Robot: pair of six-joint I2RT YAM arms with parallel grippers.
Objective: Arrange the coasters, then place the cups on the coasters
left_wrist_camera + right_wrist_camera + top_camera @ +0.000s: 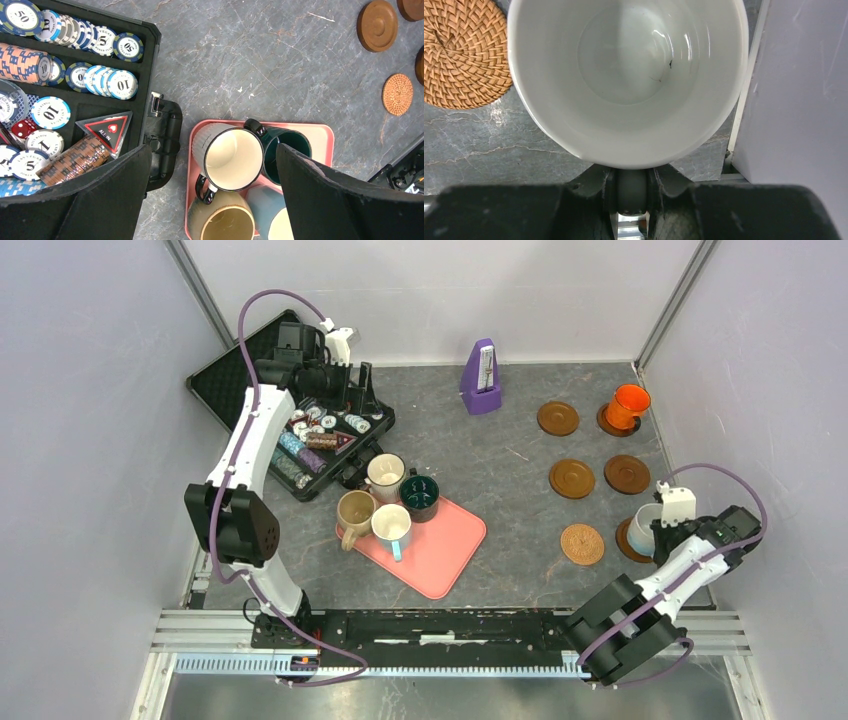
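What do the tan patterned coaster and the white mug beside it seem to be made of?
The tan round coaster looks like woven rattan or straw, matte: braided strands circle its centre. The plain white mug looks like glazed ceramic: smooth, with glossy highlights inside.

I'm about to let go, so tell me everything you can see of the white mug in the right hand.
The white mug is glossy and ceramic-looking, upright and empty, with a few tiny dark specks inside. The right hand is closed on a dark part at its near rim, apparently the handle. Seen from above, it is over a dark brown coaster; whether it rests there or hangs just above, I cannot tell. A woven coaster lies beside it, not touching.
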